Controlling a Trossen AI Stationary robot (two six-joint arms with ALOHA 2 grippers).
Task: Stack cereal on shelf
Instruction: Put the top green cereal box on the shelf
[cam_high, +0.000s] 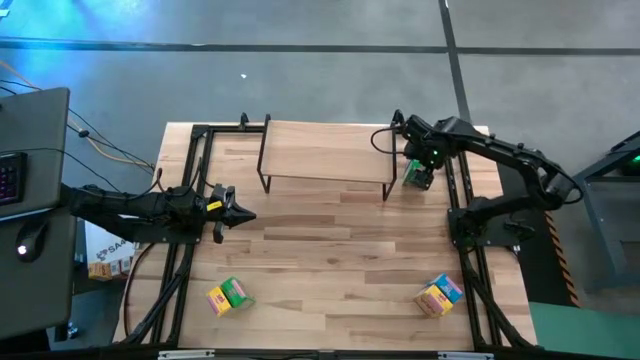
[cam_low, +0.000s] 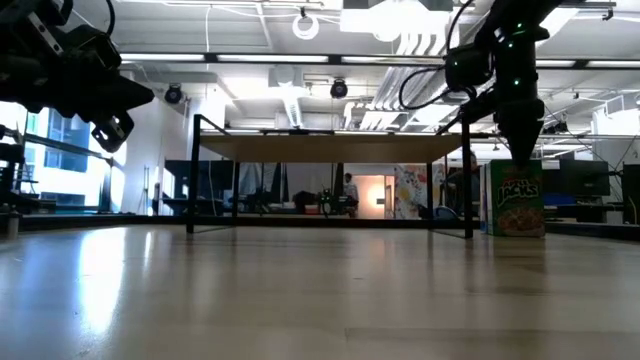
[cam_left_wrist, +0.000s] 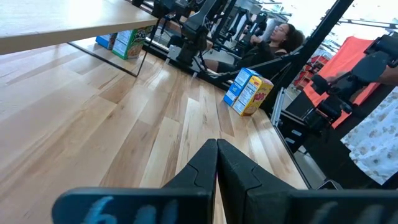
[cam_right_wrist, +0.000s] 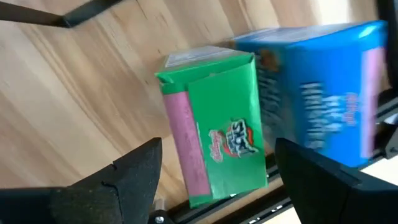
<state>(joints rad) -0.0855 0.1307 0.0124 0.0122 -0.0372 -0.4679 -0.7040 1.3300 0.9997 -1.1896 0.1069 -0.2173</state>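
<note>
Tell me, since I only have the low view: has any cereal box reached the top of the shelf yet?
Observer: No. From above, the shelf plank has no box on it.
Operator: I see one green box standing beside its leg. Is it alone?
Observer: No. The right wrist view shows a blue cereal box directly behind the green cereal box.
Operator: Is the gripper above it shut on it?
Observer: No. The right gripper is open, one finger on either side of the green cereal box, with gaps showing.
</note>
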